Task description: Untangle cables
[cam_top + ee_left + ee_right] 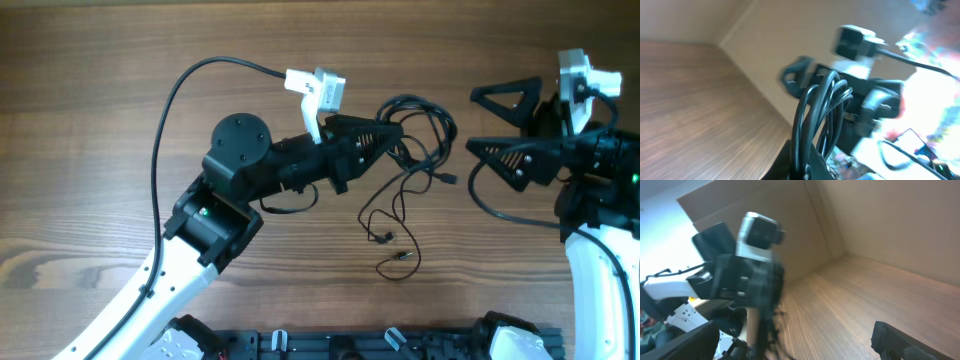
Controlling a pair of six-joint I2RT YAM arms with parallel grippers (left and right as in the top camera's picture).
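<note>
The cables point(423, 130) are thin black cords bunched in loops at the table's middle. Loose strands trail toward the front and end in small plugs point(384, 236). My left gripper point(388, 134) is shut on the bunch and holds it off the wood. In the left wrist view several cords point(816, 112) rise straight out of the closed jaws point(807, 162). My right gripper point(487, 122) is open and empty, just right of the loops, its fingers spread wide. In the right wrist view its fingers point(790, 347) frame the blurred cords point(769, 330) hanging from the left arm.
The wooden table point(120, 60) lies under both arms. The left arm's thick camera cable point(165, 110) arcs over the left side. The left camera module point(320, 90) sits above the gripper. A black rail point(330, 345) runs along the front edge.
</note>
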